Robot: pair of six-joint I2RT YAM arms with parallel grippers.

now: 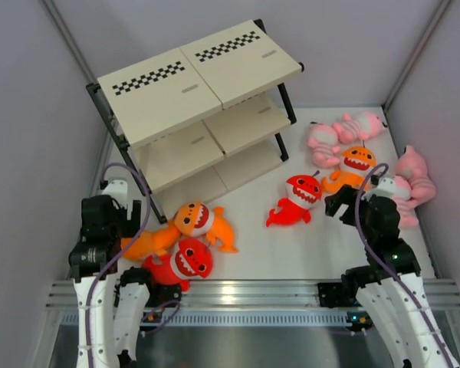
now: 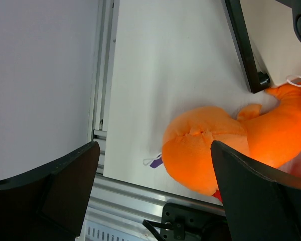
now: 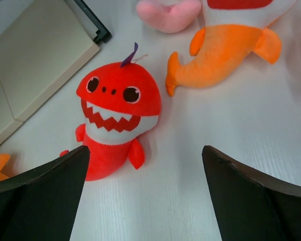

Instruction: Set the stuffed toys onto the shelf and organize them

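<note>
The shelf (image 1: 199,84) stands at the back centre, and all the toys lie on the white table. An orange shark (image 1: 203,222), a second orange shark (image 1: 149,241) and a red shark (image 1: 185,262) are bunched at the near left. My left gripper (image 1: 111,215) is open above them, with the orange shark's rounded end (image 2: 215,150) just inside its right finger. A red shark (image 1: 297,198) lies in the middle, and an orange shark (image 1: 353,165) is behind it. My right gripper (image 1: 336,203) is open and empty, just short of the red shark (image 3: 115,115).
Pink plush animals lie at the back right (image 1: 322,142) (image 1: 360,124) and by the right wall (image 1: 414,172). The shelf's black front leg (image 2: 246,45) stands close to my left gripper (image 2: 154,150). An aluminium rail (image 1: 238,295) runs along the near edge. Grey walls close both sides.
</note>
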